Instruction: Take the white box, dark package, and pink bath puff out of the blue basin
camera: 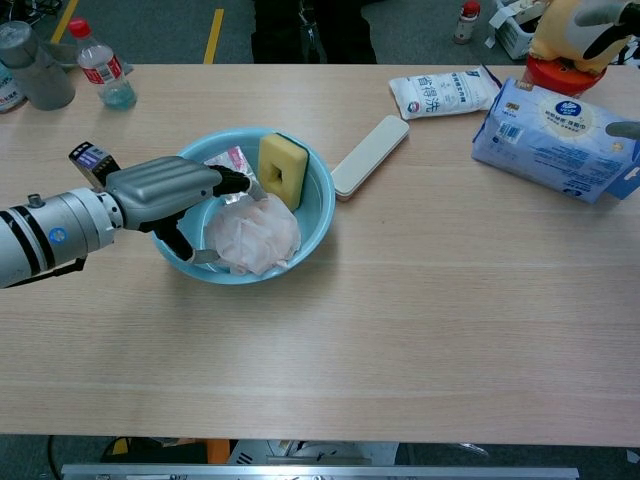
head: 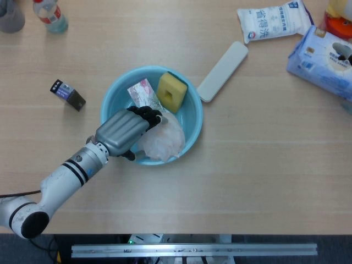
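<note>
The dark package point(head: 67, 94) lies flat on the surface outside the blue basin point(head: 192, 102), toward the left edge and apart from the basin's rim. Next to it the left hand point(head: 122, 130) reaches over the basin's left rim, its dark fingers point(head: 147, 114) lying on the top of the pink bath puff point(head: 163, 138); whether they have closed on the puff or only rest on it cannot be told. The puff sits in the near half of the basin, with a pink-printed sachet point(head: 143, 94) and a yellow sponge point(head: 172, 92) behind it against the far wall. The white box point(head: 223, 71) lies on the surface just outside the basin's far right rim, slanting toward the far right corner. The chest view shows the thumb point(camera: 197, 256) hanging below the palm inside the basin beside the puff, which the head view partly hides. Only a sliver of the right hand point(camera: 624, 128) appears at the right edge of that view, over a blue tissue pack point(camera: 556, 130), and its state cannot be judged.
</note>
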Action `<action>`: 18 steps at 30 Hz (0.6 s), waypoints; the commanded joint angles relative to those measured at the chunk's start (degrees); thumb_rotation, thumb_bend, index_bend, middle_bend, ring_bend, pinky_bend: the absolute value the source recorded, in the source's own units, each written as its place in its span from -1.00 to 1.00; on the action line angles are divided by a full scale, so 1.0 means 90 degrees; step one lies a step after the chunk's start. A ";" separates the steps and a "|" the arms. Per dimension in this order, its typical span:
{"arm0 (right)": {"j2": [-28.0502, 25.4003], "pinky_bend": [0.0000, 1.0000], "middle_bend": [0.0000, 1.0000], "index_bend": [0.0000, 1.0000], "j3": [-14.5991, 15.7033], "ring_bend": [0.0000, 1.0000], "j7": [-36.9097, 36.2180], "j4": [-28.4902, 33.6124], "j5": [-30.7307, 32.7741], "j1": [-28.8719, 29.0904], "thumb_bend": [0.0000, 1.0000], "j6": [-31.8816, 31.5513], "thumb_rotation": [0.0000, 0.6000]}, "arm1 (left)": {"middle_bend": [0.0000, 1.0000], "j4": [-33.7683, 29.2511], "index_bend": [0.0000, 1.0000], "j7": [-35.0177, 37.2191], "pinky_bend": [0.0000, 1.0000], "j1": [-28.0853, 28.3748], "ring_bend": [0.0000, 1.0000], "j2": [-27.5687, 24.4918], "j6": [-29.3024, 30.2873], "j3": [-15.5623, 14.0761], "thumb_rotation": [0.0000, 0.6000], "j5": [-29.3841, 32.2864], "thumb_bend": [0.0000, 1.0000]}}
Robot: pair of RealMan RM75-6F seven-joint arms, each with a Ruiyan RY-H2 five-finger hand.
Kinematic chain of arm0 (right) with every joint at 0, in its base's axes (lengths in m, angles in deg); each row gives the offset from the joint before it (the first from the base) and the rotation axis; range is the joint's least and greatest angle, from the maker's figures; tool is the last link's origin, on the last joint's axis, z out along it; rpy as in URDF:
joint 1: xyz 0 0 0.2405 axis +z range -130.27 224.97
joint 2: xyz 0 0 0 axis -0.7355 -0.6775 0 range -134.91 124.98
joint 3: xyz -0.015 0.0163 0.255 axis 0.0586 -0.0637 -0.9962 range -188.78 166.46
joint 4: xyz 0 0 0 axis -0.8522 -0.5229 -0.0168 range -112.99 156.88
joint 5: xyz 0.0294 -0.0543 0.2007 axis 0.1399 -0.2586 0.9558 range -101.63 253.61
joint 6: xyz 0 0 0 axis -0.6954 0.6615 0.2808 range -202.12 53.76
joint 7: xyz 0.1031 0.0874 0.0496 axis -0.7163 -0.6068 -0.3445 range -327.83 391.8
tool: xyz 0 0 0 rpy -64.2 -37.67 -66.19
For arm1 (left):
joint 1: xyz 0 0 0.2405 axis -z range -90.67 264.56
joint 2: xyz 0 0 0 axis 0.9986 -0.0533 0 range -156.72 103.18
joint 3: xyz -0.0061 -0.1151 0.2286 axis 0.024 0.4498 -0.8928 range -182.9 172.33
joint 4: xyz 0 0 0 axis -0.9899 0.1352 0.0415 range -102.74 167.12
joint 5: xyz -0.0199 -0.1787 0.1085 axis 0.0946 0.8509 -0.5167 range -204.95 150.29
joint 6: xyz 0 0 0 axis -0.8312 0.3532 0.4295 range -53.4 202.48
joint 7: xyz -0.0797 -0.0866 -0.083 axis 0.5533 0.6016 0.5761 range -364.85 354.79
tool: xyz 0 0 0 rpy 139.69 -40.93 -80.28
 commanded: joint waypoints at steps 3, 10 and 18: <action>0.0006 -0.57 -0.54 -1.00 -0.0007 -0.86 -0.0063 -0.0044 -0.0027 0.0006 -0.57 0.0014 1.00 | -0.34 0.0079 -0.31 -0.0015 -0.41 0.0021 -0.37 0.0186 0.0104 0.0029 1.00 0.0107 -0.49; -0.0024 -0.57 -0.54 -1.00 -0.0037 -0.86 -0.0142 -0.0052 -0.0042 -0.0011 -0.57 -0.0032 1.00 | 0.21 0.0064 0.14 0.0438 -0.05 -0.0027 0.14 0.0337 0.0216 0.0095 1.00 0.0087 -0.46; -0.0055 -0.57 -0.53 -1.00 -0.0041 -0.86 -0.0162 -0.0027 -0.0047 -0.0036 -0.57 -0.0059 1.00 | 0.40 -0.0384 0.35 0.1495 0.29 -0.0245 0.29 -0.0123 0.0489 0.0154 1.00 -0.0452 -0.31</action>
